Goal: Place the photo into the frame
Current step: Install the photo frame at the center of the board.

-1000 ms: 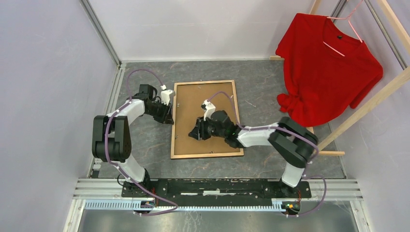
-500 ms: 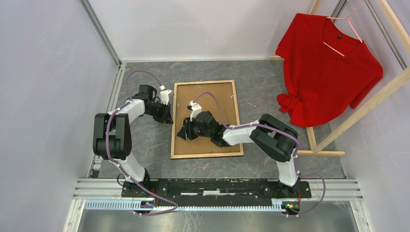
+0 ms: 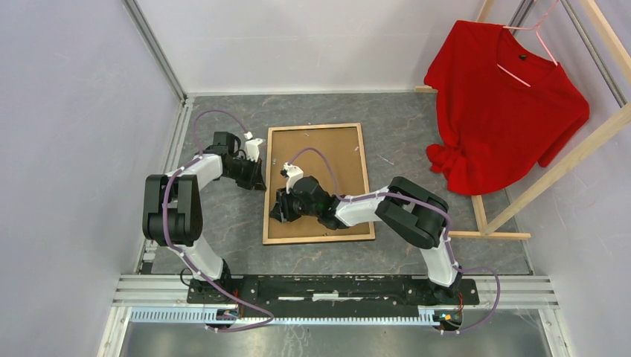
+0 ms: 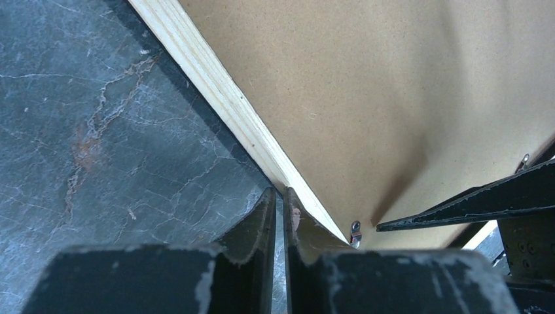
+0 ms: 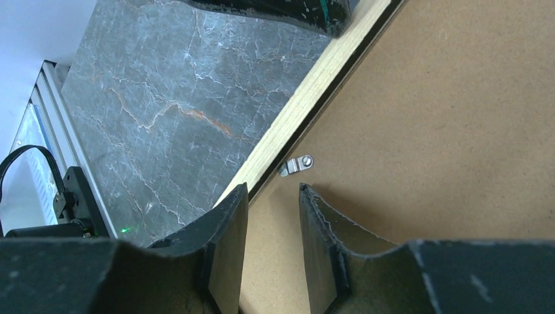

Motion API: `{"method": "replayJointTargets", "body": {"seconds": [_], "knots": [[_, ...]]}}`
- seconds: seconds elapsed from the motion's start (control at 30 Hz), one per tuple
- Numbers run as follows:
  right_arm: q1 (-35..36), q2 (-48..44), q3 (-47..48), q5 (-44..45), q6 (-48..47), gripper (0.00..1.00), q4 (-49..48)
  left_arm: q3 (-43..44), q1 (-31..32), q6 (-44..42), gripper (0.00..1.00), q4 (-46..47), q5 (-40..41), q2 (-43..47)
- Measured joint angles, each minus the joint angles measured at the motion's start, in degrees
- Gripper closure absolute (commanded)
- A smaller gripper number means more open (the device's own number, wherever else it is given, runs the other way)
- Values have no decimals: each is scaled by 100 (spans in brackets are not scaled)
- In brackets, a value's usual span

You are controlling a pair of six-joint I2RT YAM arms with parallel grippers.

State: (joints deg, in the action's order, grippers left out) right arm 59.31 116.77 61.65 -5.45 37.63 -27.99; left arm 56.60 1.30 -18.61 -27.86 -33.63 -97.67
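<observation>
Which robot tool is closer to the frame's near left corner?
Right. The right tool sits at the left rail of the frame, just beyond that corner; the left tool is farther along the same rail, toward the back.

The frame [image 3: 320,239] lies flat on the table [image 3: 223,216], and the backing board [image 3: 335,160] sits inside it, filling the space between its rails. The left gripper [image 3: 260,181] is outside the frame's left rail, against it, along the rail's far half. The right gripper [image 3: 277,212] hangs over the board just inside that same rail, closer to the frame's near left corner. A small clip [image 5: 298,163] lies on the board at the left rail, just ahead of the right gripper's fingertips. A shirt [image 3: 498,104] hangs from a rack [image 3: 565,160] well to the right of the frame.
</observation>
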Motion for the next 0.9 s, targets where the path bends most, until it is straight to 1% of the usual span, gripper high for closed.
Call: {"method": "replayJointTargets", "body": {"seconds": [0.37,0.9], "knots": [[31,168,291,17,-15,61,153,-39,-11,39,88,48,4,15],[22,267,514,48,39,67,398,-74,-22,39,89,92,4,35]]}}
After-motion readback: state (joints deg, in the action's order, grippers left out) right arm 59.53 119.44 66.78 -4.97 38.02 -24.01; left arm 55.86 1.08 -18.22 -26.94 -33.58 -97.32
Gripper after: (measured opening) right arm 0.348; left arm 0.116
